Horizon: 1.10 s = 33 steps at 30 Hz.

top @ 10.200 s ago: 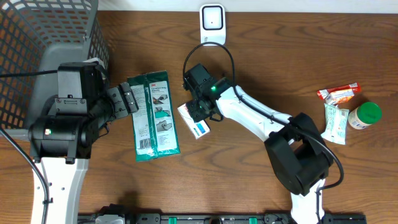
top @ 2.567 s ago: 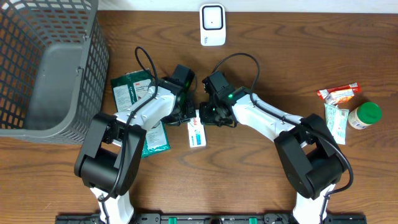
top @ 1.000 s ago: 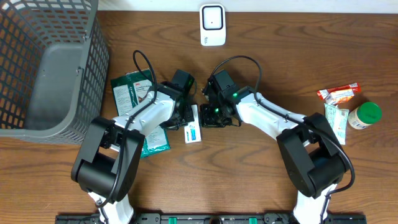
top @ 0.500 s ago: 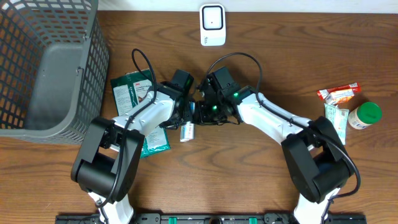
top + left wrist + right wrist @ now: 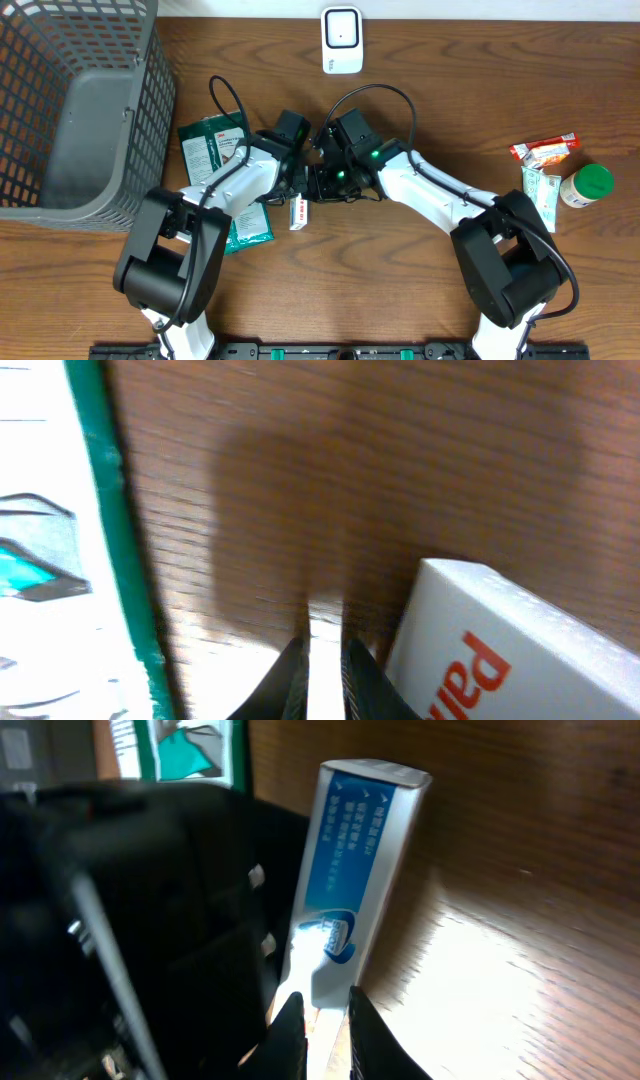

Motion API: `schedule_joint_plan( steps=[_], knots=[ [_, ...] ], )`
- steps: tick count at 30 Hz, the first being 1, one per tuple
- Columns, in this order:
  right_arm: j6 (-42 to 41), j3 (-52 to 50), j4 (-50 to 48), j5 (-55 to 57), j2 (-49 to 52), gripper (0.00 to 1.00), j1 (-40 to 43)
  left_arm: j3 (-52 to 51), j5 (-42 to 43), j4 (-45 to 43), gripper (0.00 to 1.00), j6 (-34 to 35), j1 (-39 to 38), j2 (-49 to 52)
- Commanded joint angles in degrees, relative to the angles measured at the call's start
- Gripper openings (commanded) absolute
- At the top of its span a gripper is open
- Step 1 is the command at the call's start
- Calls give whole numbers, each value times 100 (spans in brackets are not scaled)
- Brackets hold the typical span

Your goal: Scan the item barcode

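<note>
Scan not yet done: the box (image 5: 298, 212) stands on edge on the tabletop (image 5: 400, 290), well apart from the scanner (image 5: 341, 40), left fingers (image 5: 291, 672) and right fingers (image 5: 286, 1024) nearly together beside it, neither plainly gripping, so lifting and presenting its barcode remain

Both arms are folded inward, mirror-wise. The white-and-black left arm (image 5: 235, 182) runs up and rightward from its base. The white-and-black right arm (image 5: 425, 190) runs up and leftward from its own base. Both wrists are low, with their heads almost meeting. The black two-finger left gripper (image 5: 298, 190) points almost straight down at the table. The black two-finger right gripper (image 5: 318, 186) points at it, and the tips are just apart. In the left wrist view the fingers (image 5: 292, 676) are drawn nearly together, with a thin slit between them. In the right wrist view the fingers (image 5: 288, 1024) are likewise nearly together, with only a narrow slit showing ahead of the tips.
</note>
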State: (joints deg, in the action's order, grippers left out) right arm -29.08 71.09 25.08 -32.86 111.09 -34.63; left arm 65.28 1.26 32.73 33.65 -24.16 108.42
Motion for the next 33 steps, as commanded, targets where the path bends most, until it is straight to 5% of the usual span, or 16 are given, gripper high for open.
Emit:
schedule_joint_plan(
  steps=[1, 10, 18, 25, 33],
  knots=[
    [87, 111, -74, -468, -105, 11, -223, -57, -50, -44, 17, 52, 203, -184],
    [87, 111, -90, -308, -105, 12, -223, -52, -74, -48, 17, -59, 579, -632],
    [52, 872, 1043, 1043, -212, 28, -223, -52, -90, 79, 24, -138, 916, -1150],
    [-20, 2234, 2468, 2391, -275, 41, -354, -52, -90, 262, 48, -295, 1381, -1672],
    [-415, 2153, 2498, 3543, 79, 45, -1172, -55, -90, 748, 54, -295, 1971, -1707]
  ],
)
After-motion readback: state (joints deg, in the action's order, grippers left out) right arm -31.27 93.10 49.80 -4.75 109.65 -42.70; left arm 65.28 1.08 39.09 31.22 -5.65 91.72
